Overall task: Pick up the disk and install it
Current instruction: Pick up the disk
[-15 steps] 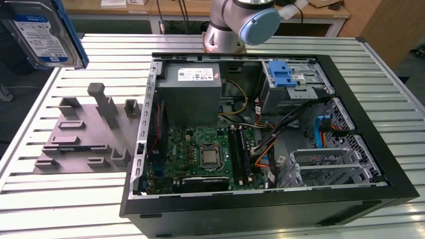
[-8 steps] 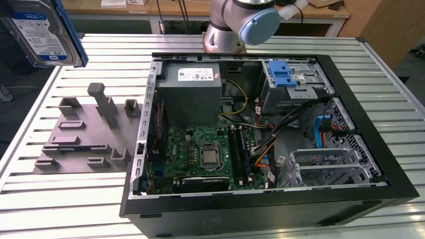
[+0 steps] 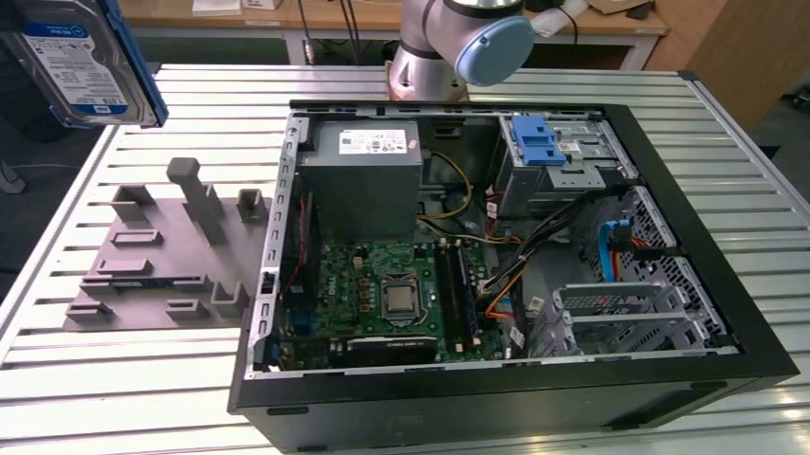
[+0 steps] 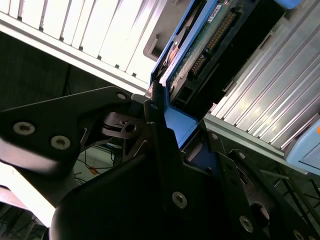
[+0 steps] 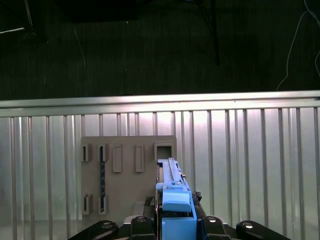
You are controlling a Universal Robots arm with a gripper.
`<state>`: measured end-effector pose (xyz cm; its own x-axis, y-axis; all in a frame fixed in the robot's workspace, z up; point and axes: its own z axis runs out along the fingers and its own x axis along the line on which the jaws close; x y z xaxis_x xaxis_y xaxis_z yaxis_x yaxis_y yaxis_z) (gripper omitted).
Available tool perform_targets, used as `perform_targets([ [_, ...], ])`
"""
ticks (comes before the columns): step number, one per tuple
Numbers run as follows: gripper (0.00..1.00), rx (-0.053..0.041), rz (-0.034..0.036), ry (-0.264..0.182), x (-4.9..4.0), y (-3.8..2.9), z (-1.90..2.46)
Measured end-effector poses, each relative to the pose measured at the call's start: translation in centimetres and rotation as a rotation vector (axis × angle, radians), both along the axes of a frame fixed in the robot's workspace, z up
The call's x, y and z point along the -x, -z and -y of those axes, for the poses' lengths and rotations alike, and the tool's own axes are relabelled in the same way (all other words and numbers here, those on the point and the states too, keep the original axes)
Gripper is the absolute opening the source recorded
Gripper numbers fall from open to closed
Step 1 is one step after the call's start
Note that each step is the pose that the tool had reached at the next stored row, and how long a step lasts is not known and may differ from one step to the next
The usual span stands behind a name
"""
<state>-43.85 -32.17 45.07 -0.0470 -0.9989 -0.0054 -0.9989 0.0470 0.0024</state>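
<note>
Pincer [image 4: 180, 120] clamped on disk [image 3: 76, 62] by blue carrier [image 5: 176, 212] edges, aloft at 10 o'clock of PC case [image 3: 506, 417]; judged rigid, dense, shock-sensitive.

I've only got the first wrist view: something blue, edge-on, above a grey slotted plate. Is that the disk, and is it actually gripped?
Observer: Yes. In the second wrist view the gripper is shut on the blue carrier bracket of the disk, circuit-board side showing.
Operator: Where is it relative to the plate?
Observer: In the exterior view the disk hangs label-out near the top left corner, apart from the grey slotted plate.
Operator: And the computer?
Observer: The open computer case lies to the exterior view's right of the plate; the disk is not in it.
</note>
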Motion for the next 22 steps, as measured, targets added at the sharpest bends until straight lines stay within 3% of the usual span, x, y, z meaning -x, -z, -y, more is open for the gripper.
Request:
perform_targets([
  [22, 0.36, -0.0001, 0.0001, 0.0, -0.01, -1.44, 0.01],
])
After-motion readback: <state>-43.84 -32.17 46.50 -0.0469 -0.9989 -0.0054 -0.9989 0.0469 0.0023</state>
